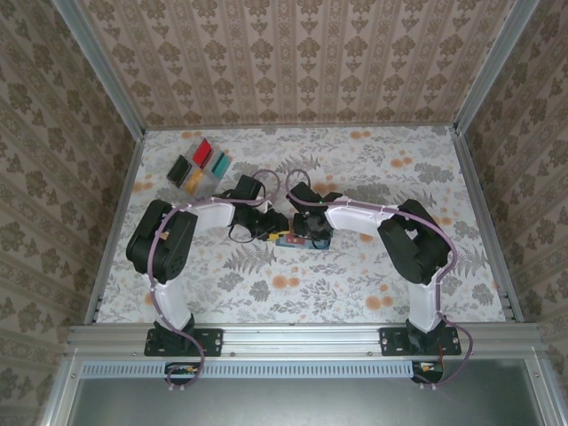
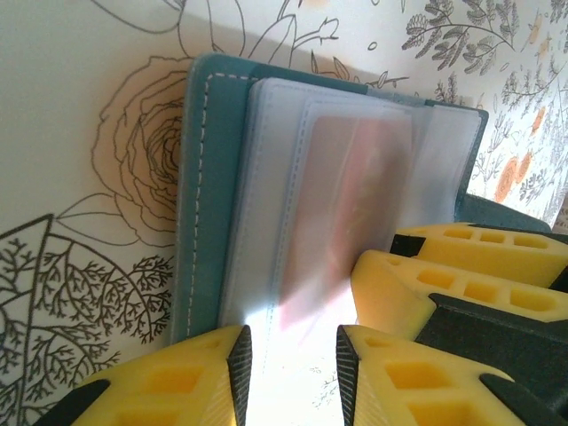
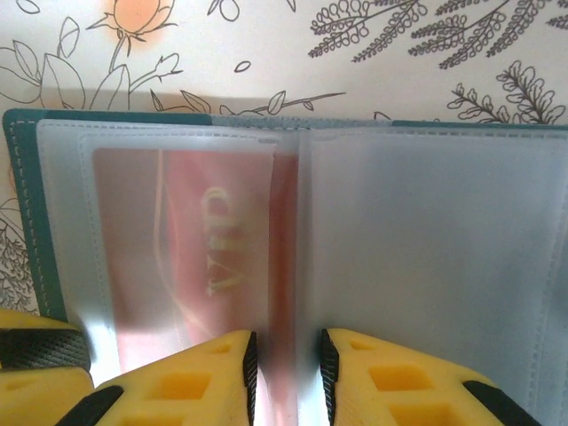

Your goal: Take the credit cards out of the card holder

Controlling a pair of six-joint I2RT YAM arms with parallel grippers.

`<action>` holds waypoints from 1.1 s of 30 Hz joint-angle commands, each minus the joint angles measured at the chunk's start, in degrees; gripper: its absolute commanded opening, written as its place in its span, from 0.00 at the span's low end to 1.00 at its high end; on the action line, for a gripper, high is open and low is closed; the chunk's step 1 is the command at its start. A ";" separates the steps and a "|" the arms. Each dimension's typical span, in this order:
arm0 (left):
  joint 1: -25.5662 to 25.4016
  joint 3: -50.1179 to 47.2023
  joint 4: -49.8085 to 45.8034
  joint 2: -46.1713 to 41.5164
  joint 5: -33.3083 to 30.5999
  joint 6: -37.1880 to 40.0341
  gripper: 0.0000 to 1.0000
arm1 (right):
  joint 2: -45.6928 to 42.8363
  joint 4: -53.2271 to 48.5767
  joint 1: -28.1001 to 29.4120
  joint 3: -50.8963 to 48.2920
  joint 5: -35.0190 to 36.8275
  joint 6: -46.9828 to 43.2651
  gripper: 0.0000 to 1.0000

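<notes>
Teal card holder (image 1: 286, 240) centred on table (image 1: 426, 177) between left gripper (image 1: 265, 227) and right gripper (image 1: 311, 233), four credit cards (image 1: 203, 151) near back-left rail (image 1: 120, 213), open room rightward, left wrist, jaws astride clear sleeve (image 2: 275, 177) edge, right wrist, jaws astride one red card (image 3: 177, 248), grip you cannot tell.

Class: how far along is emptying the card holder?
Done: four small flat cards, red, teal, black and yellow-orange, lie in a pale grey see-through tray on the floral table. In hand: left gripper and right gripper straddle the clear plastic sleeves of the open teal wallet. Left: one red VIP card inside a sleeve.
</notes>
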 commanded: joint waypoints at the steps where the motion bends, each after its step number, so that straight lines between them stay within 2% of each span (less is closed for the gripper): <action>1: -0.49 1.47 -0.96 1.78 0.66 -0.29 0.34 | 0.95 1.13 -0.71 -3.63 -2.66 1.55 0.29; 18: -2.06 5.33 -5.69 3.08 0.83 1.45 0.33 | -0.96 6.26 -2.57 -7.92 -5.33 2.75 0.23; 24: -1.80 6.47 -10.54 1.38 -5.19 3.70 0.33 | -1.36 5.90 -2.84 -8.44 -4.57 2.70 0.21; 33: -1.84 5.90 -9.83 1.59 -4.97 3.13 0.34 | 1.20 2.01 -2.41 -6.62 -2.33 1.93 0.18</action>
